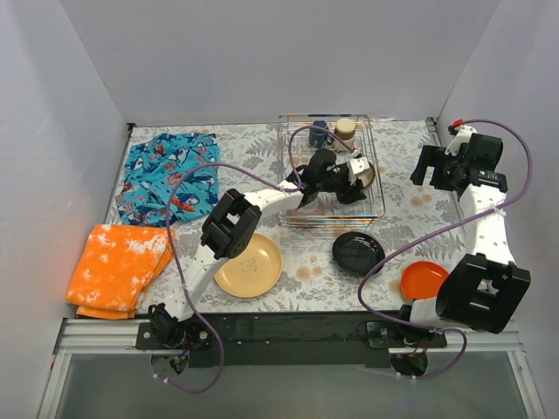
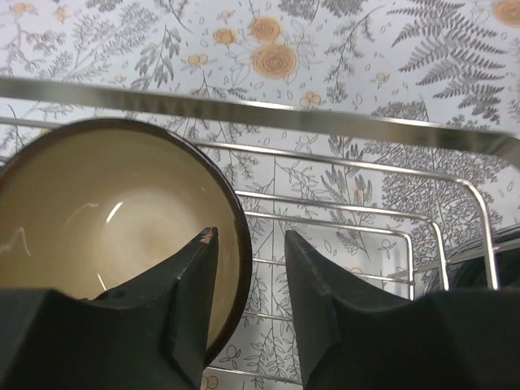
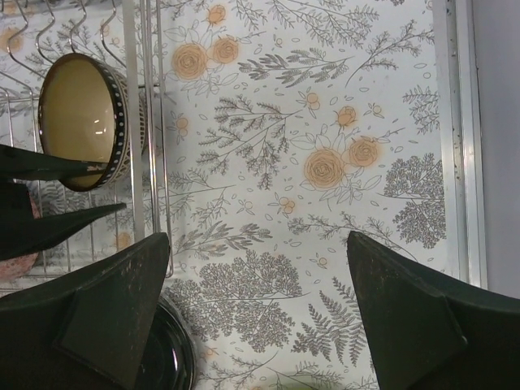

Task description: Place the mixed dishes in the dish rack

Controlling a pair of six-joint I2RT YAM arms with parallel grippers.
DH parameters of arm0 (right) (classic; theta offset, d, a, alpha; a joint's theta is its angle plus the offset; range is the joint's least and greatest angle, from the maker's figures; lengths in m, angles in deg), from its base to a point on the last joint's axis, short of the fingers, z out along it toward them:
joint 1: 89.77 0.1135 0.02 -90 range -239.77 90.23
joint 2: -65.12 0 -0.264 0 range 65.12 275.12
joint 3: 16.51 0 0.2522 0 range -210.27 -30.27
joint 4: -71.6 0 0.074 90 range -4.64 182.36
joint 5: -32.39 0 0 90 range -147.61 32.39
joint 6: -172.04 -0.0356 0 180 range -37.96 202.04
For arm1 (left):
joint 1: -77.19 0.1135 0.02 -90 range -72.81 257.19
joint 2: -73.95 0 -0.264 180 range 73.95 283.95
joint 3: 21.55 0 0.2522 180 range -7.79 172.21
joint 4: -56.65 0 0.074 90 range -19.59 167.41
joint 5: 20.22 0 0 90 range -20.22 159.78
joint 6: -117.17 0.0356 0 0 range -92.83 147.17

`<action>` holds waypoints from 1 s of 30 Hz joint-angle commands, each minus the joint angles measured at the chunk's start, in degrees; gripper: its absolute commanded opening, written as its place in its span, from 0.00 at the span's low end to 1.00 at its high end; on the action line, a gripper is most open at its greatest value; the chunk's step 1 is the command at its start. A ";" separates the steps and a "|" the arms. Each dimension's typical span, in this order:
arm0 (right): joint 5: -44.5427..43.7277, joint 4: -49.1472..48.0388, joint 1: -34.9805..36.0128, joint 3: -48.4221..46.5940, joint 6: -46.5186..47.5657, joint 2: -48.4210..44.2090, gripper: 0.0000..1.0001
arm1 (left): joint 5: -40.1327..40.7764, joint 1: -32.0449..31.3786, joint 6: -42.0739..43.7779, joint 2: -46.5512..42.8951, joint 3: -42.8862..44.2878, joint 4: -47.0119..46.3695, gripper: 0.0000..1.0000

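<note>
Black fingers of the left hand (image 2: 248,236) stand apart astride the dark rim of a cream-lined bowl (image 2: 106,219), one inside and one outside, not clamped. That bowl sits in the dish rack (image 2: 325,118), with a blue mug (image 1: 319,133) and a beige cup (image 1: 346,129) at its far end. Just in front lies a black plate (image 1: 356,253). A yellow plate (image 1: 249,264) and an orange plate (image 1: 424,279) lie nearer the arms. Beside the rack, the right hand (image 3: 258,240) hangs wide apart over the flower-printed surface (image 1: 419,218). At the left lie a blue cloth (image 1: 166,175) and an orange cloth (image 1: 118,266). Pale walls (image 1: 262,52) enclose three sides.
</note>
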 commanded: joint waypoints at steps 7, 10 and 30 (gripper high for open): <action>0.46 -0.78 -1.17 2.23 0.43 -2.78 0.99 | 6.06 -0.49 0.17 -0.45 1.15 -0.42 0.01; 0.98 -0.69 -1.35 2.85 -0.01 -3.57 0.99 | 5.19 -0.14 -1.67 -1.77 3.25 0.19 0.00; 0.99 0.97 -1.35 2.15 -0.98 -2.26 0.98 | 4.74 5.57 -71.72 -8.19 -11.86 -34.00 0.00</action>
